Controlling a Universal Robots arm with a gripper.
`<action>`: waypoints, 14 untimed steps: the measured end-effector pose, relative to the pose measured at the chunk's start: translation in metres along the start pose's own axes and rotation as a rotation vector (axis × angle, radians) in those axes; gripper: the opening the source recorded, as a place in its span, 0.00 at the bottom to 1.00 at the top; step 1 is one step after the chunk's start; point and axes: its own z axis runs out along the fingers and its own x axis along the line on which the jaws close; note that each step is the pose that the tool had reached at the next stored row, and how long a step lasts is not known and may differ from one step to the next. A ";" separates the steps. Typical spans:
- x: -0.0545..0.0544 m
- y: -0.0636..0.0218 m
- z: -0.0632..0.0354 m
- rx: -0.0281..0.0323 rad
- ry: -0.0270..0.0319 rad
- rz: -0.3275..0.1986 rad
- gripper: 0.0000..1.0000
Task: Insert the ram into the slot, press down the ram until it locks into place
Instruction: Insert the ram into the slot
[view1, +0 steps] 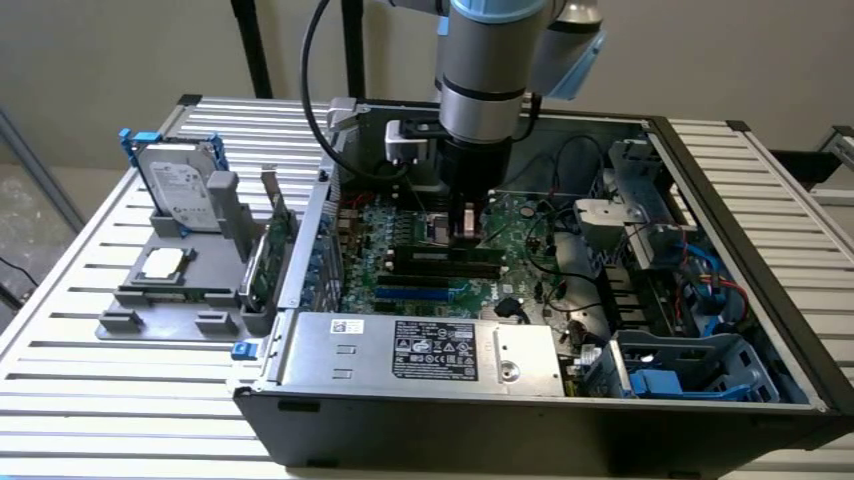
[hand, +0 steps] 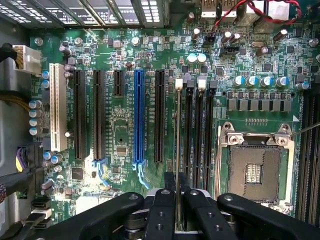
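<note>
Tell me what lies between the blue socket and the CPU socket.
Wrist view: a black expansion slot, then black memory slots before the CPU socket, the ram edge-on along the one nearest the blue socket, under the gripper.

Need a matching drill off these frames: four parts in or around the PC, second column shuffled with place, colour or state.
1 ram
2 hard drive
3 CPU socket
4 long expansion socket

A bright blue
B outside the case, on the grey holder
C under the gripper
D empty, metal frame around it

Pairs: 1-C, 2-B, 3-D, 4-A
</note>
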 end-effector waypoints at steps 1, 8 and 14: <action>-0.001 0.0001 0.0004 -0.0005 0.0003 0.000 0.14; -0.004 0.0000 0.0046 -0.0040 0.0044 0.001 0.14; -0.005 0.0001 0.0059 -0.0067 0.0066 0.002 0.14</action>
